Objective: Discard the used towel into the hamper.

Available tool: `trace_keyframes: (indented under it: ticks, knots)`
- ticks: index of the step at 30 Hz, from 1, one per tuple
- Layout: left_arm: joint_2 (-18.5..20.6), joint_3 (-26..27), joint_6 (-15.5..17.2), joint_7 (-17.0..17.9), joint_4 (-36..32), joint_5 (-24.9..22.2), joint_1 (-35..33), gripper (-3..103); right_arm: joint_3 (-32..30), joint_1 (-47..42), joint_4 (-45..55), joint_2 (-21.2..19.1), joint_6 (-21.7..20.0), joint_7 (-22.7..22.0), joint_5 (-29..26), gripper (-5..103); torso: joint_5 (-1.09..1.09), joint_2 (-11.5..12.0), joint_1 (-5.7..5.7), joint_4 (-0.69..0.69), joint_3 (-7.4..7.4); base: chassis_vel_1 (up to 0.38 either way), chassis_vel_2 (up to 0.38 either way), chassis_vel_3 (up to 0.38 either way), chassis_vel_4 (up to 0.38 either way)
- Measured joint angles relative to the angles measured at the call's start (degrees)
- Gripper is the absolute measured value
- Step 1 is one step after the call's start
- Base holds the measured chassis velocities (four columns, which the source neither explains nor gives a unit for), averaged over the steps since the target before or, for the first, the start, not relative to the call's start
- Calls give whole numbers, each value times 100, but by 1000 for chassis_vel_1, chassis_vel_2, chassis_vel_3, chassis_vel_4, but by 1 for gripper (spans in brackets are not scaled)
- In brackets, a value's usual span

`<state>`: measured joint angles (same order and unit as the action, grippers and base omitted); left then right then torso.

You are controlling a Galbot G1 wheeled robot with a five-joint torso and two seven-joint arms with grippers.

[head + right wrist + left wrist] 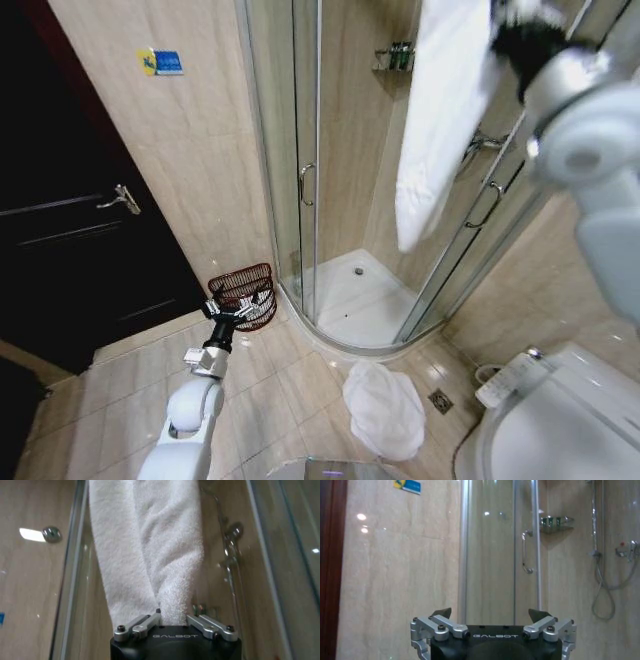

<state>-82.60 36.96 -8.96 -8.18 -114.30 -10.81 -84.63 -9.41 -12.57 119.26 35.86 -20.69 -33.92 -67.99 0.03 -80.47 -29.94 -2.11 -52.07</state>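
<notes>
A white towel (440, 120) hangs in long folds from my right gripper (522, 42), which is raised high at the upper right in front of the shower glass. In the right wrist view the right gripper (172, 618) is shut on the towel (150, 547), pinching its gathered end. The hamper (243, 282), a small dark red-brown wire basket, stands on the floor against the wall beside the shower. My left gripper (240, 306) is held low just in front of the hamper's rim. The left wrist view shows the left gripper (490, 613) open and holding nothing.
A second white towel (385, 410) lies crumpled on the tiled floor. A curved glass shower enclosure (305, 180) stands behind it. The toilet (560, 420) is at the lower right, and a dark door (70, 220) is on the left.
</notes>
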Motion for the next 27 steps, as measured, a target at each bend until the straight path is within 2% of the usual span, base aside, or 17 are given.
trace_keyframes:
  ticks: [4,7,8,11,12,14,15,19,20,21,24,25,27]
  knots:
    - [-58,-12,-1,-1,-19,38,-18,100,-253,-835,279,39,89,-79,217,6,-2,0,0,-2,0,0,0,0,0]
    - [-102,18,3,2,-100,46,-71,100,-475,-1676,524,256,120,-90,547,6,-7,0,0,-5,1,0,0,0,0]
    - [-102,18,3,2,-100,46,-71,100,-475,-1676,524,256,120,-90,547,6,-7,0,0,-5,1,0,0,0,0]
    - [-97,47,7,0,-146,37,-133,100,-813,-2559,744,696,114,-32,988,6,1,0,-1,-4,0,0,0,0,0]
    - [-97,47,7,0,-146,37,-133,100,-813,-2559,744,696,114,-32,988,6,1,0,-1,-4,0,0,0,0,0]
    - [-72,59,19,-2,-170,-29,-167,100,-1203,-3382,944,1121,114,176,1463,6,-4,0,-1,-4,0,0,0,0,0]
    - [-72,59,19,-2,-170,-29,-167,100,-1203,-3382,944,1121,114,176,1463,6,-4,0,-1,-4,0,0,0,0,0]
    - [-32,58,26,-19,-159,-53,-173,100,-1735,-4830,1213,2085,263,580,2590,6,-2,0,0,-1,0,0,0,0,0]
    - [-30,54,26,-21,-153,-53,-171,100,-1778,-5043,1247,2279,345,643,2819,6,-5,0,0,-1,1,0,0,0,0]
    - [-30,54,26,-21,-153,-53,-171,100,-1778,-5043,1247,2279,345,643,2819,6,-5,0,0,-1,1,0,0,0,0]
    - [-25,26,19,-31,-133,-52,-163,100,-1837,-5912,1284,3128,763,1000,4006,6,-3,0,0,-2,1,0,0,0,0]
    - [-25,26,19,-31,-133,-52,-163,100,-1837,-5912,1284,3128,763,1000,4006,6,-3,0,0,-2,1,0,0,0,0]
    - [-15,24,16,-34,-141,-59,-164,100,-1777,-6258,1264,3489,1009,1083,4600,6,-6,0,0,-3,1,0,0,0,0]
